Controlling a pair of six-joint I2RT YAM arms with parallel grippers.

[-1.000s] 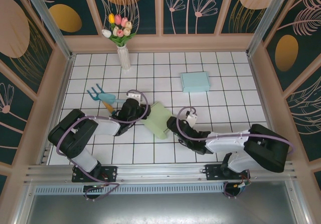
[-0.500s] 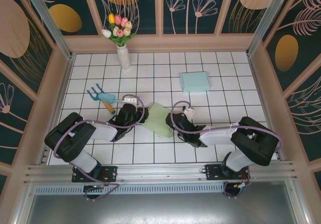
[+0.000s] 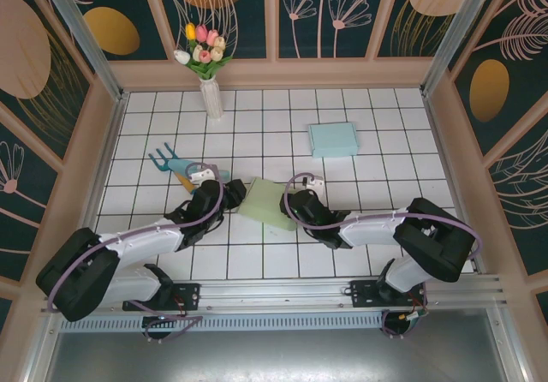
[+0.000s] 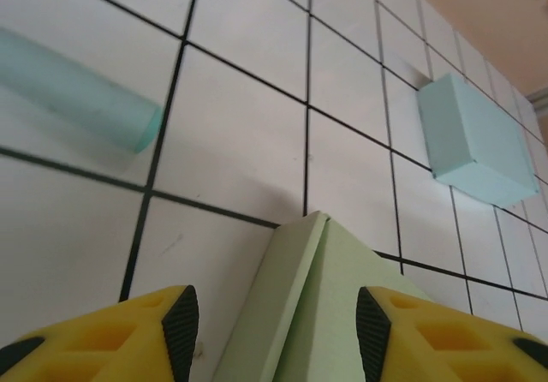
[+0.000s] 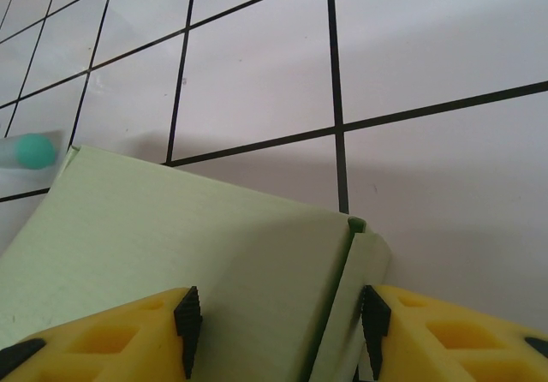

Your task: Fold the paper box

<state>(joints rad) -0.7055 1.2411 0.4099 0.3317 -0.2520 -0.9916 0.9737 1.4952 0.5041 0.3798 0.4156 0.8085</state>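
Note:
The pale green paper box (image 3: 267, 202) lies flat, closed, on the white tiled table between both arms. My left gripper (image 3: 231, 195) is at its left corner. In the left wrist view that gripper (image 4: 276, 331) is open, and the box's corner (image 4: 334, 313) points up between the pads without touching the left pad. My right gripper (image 3: 289, 204) is at the box's right end. In the right wrist view it (image 5: 278, 331) stands open over the box (image 5: 197, 245): the left pad is above the top face, the right pad is close beside the side flap (image 5: 364, 271).
A folded light blue box (image 3: 332, 139) lies farther back on the right, and it (image 4: 475, 138) is seen from the left wrist too. A teal garden fork (image 3: 171, 164) lies left of the left gripper. A vase of tulips (image 3: 210, 91) stands at the back.
The left gripper moved up; the right gripper and the green box stayed about where they were. The left arm's elbow swung out to the left and its jaws widened.

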